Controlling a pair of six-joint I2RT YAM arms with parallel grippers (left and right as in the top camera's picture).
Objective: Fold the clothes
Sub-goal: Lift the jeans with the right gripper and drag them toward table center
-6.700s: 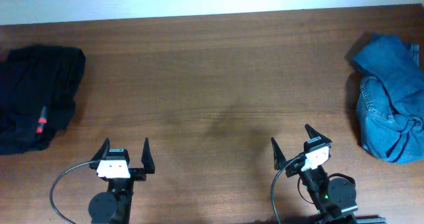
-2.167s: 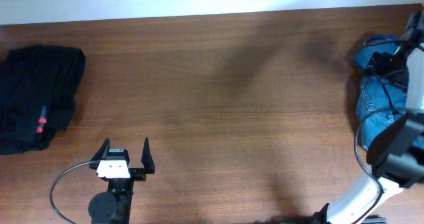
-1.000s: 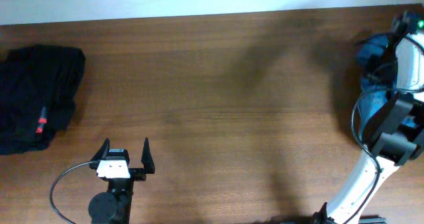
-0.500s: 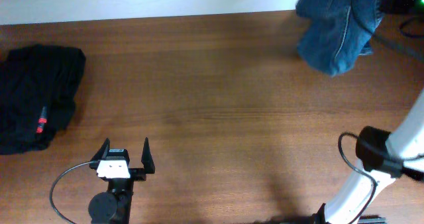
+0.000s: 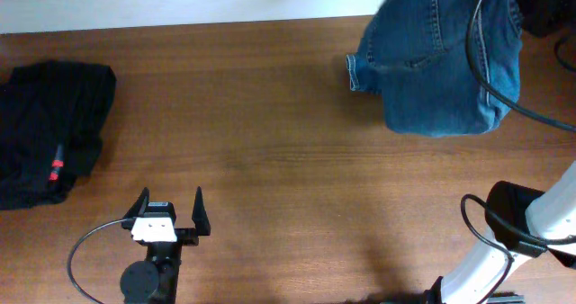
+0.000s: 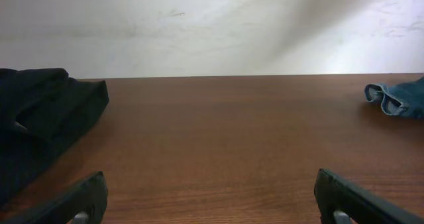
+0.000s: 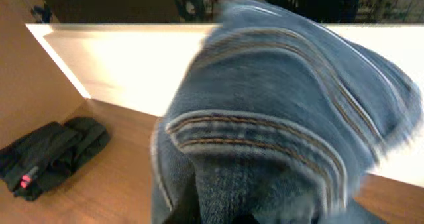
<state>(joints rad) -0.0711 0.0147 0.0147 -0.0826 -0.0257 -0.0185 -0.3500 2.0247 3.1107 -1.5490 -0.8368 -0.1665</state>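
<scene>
Where jeans (image 5: 441,61) drape, right pincer hides — clamped.

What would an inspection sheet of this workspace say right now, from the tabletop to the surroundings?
Surface: brown wood-grain table.
Job's things: blue jeans, bunched, held up over the table's far right part.
Clutter: black garment with a small red tag, at the left edge.
Grippers: left gripper open, holding nothing, near the front edge; right gripper shut on the jeans, hidden behind the denim.
Cables: black cable loops by the left arm's base; second cable runs across the jeans.
Surroundings: pale wall behind the table.
</scene>
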